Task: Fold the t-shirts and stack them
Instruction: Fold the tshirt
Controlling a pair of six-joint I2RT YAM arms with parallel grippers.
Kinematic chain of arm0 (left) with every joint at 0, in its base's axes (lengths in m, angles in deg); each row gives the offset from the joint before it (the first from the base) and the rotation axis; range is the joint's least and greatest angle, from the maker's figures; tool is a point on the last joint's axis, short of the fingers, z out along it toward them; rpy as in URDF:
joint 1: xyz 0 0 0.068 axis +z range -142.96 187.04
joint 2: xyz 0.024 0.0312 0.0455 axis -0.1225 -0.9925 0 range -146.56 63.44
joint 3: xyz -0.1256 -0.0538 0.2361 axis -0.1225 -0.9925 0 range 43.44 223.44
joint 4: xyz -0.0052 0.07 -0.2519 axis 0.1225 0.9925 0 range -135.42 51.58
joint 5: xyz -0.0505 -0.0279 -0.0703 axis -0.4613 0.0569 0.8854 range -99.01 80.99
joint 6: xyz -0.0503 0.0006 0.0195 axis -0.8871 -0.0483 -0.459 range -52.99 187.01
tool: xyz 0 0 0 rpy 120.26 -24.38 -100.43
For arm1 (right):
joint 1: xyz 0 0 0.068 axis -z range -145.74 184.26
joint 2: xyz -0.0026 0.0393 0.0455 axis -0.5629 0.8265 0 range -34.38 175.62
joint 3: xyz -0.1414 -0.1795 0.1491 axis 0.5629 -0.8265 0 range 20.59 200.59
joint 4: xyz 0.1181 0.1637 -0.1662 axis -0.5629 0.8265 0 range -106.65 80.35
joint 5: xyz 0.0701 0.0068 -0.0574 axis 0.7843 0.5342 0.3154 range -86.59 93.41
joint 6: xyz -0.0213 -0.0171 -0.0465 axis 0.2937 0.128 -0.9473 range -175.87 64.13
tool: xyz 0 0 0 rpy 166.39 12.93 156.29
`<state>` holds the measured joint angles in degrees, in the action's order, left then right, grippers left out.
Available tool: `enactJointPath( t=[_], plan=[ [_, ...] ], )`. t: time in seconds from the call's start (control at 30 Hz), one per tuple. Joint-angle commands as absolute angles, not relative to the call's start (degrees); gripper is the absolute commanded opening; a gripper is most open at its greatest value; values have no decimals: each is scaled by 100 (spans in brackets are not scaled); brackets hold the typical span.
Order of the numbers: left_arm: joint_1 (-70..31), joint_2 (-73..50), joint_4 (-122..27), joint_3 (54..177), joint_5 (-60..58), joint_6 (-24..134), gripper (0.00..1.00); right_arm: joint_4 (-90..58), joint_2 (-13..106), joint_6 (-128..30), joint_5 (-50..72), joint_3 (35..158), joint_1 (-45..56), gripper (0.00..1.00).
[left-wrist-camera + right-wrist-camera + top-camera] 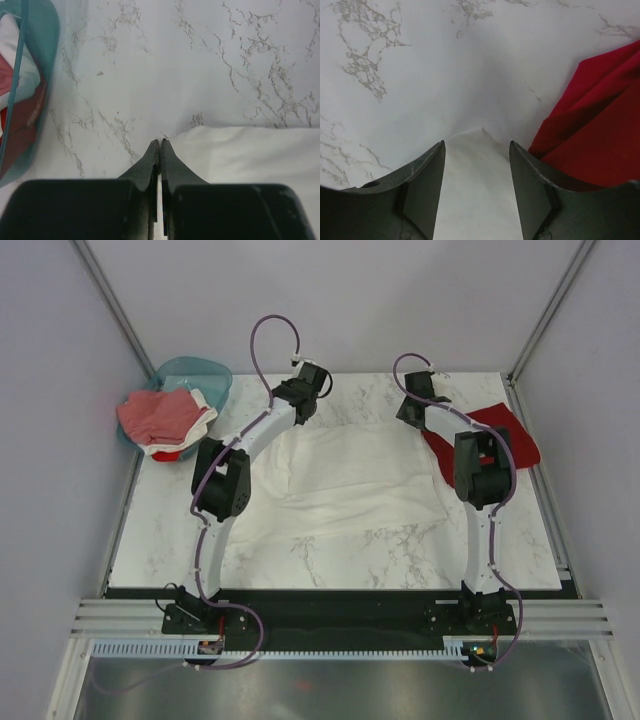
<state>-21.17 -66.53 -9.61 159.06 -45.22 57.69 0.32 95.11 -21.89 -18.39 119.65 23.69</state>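
Observation:
A large white t-shirt [340, 485] lies spread flat in the middle of the marble table; no print shows. My left gripper [292, 412] is at its far left corner. In the left wrist view the gripper [160, 142] is shut, with the shirt's corner [250, 155] at its tips. My right gripper [412, 412] is at the far right corner. In the right wrist view the gripper [476, 145] is open, with the white corner [475, 190] lying between its fingers. A dark red t-shirt [505, 430] lies crumpled just right of it and also shows in the right wrist view [600, 125].
A teal plastic basket [200, 375] stands at the far left corner, holding pinkish-red and white shirts [160, 412]. It also shows at the left edge of the left wrist view [45, 60]. Grey walls enclose the table on three sides.

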Motion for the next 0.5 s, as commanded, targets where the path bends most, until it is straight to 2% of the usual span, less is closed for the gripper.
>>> enactJointPath(
  t=[0.0,0.13,0.3,0.37,0.47],
  plan=[
    [-2091,-6980,-1167,16227,-4865,6243,2,224,9745,-2308,-2102,12447,2397,62],
    [-2030,-7138,-1202,16298,-4909,6402,2,286,9930,-2326,-2137,12684,2415,59],
    [-1872,-7147,-1211,16280,-4865,6402,2,295,10001,-2308,-1997,12755,2441,33],
    [-1819,-7121,-1211,16263,-4865,6376,2,295,9975,-2274,-1970,12746,2432,17],
    [-1749,-7007,-1228,16227,-4874,6314,2,286,9957,-2247,-1988,12737,2441,3]
  ],
)
